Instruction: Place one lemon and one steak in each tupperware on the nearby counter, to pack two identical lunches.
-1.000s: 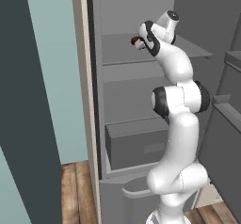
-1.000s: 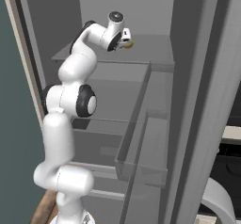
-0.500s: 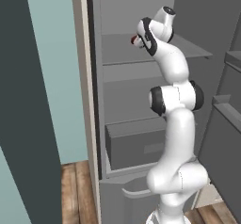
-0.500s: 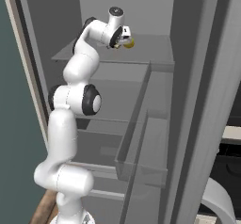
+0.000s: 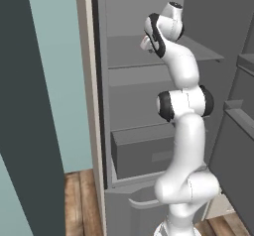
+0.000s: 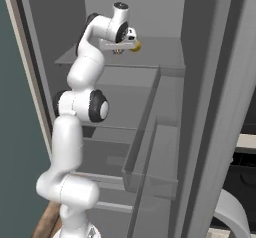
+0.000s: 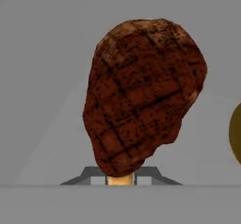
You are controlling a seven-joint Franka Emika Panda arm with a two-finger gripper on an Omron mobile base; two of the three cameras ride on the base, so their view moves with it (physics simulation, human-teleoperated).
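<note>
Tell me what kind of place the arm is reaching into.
Most likely an open fridge in a kitchen: grey shelves inside, a door swung aside with bins, a drawer below, and a steak with a lemon nearby.

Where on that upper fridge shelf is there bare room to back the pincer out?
The shelf lies bare toward its right end and front edge in the right base view. It is crowded around the pincer, shut on the steak, with the lemon close beside on one side. In the hand view, the steak's other side shows bare grey shelf.
</note>
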